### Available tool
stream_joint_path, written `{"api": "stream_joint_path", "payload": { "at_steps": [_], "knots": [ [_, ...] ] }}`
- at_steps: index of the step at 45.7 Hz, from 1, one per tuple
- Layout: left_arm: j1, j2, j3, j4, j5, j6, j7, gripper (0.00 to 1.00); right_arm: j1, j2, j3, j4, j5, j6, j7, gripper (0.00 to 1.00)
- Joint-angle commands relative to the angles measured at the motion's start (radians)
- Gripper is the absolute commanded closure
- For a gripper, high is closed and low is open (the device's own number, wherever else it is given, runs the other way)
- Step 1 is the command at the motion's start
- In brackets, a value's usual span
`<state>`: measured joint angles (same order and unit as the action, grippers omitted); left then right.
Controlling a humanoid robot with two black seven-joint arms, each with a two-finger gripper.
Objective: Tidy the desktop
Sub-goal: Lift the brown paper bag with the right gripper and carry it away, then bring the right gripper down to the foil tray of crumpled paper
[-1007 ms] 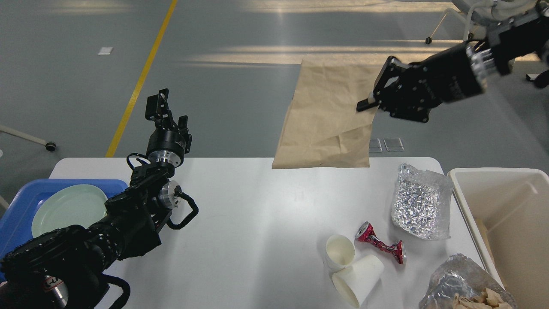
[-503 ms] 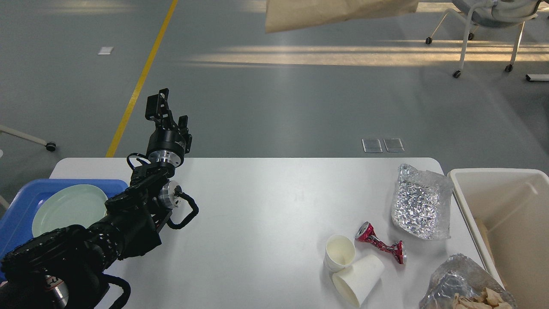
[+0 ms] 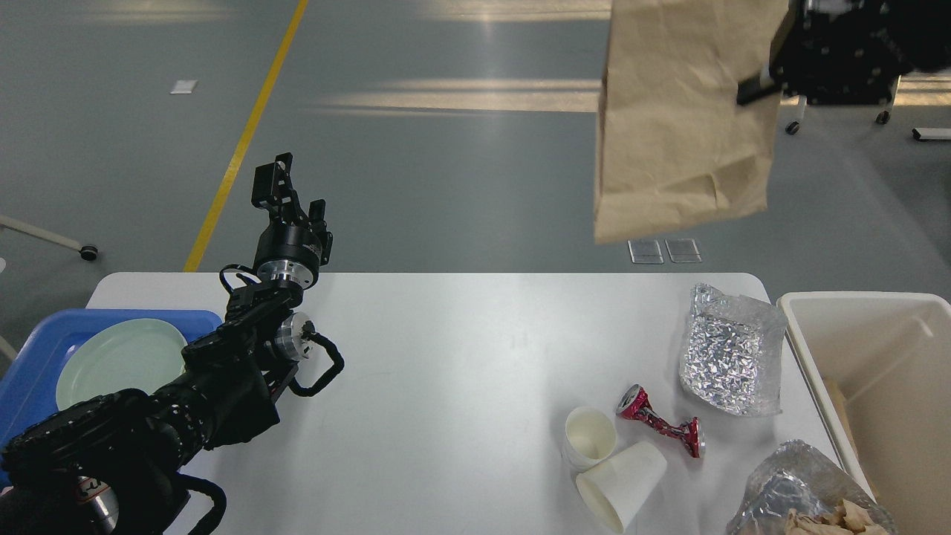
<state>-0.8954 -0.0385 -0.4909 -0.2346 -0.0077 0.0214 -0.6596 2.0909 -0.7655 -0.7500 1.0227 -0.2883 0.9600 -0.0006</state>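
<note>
High above the far right of the white bench point(image 3: 461, 371), the right gripper point(image 3: 758, 89) pinches a limp, light brown paper bag point(image 3: 680, 126) by its right edge, jaws closed on it, while the left gripper point(image 3: 286, 189) hovers open-jawed.
</note>
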Motion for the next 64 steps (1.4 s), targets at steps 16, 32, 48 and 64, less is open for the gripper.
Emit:
{"api": "stream_joint_path", "payload": {
  "at_steps": [16,32,48,64],
  "knots": [
    [0.000,0.000,0.000,0.000,0.000,0.000,0.000,0.02,-0.468,0.092,-0.066,-0.279,-0.337,-0.277,0.008,1.00],
    [0.000,0.000,0.000,0.000,0.000,0.000,0.000,0.02,-0.540,0.094,-0.285,-0.325,-0.396,-0.463,0.013,1.00],
    [0.000,0.000,0.000,0.000,0.000,0.000,0.000,0.02,-0.713,0.098,-0.333,-0.417,-0.387,-0.633,0.013,0.09],
    [0.000,0.000,0.000,0.000,0.000,0.000,0.000,0.02,-0.726,0.109,-0.333,-0.405,-0.376,-0.678,0.013,0.00]
  ]
}}
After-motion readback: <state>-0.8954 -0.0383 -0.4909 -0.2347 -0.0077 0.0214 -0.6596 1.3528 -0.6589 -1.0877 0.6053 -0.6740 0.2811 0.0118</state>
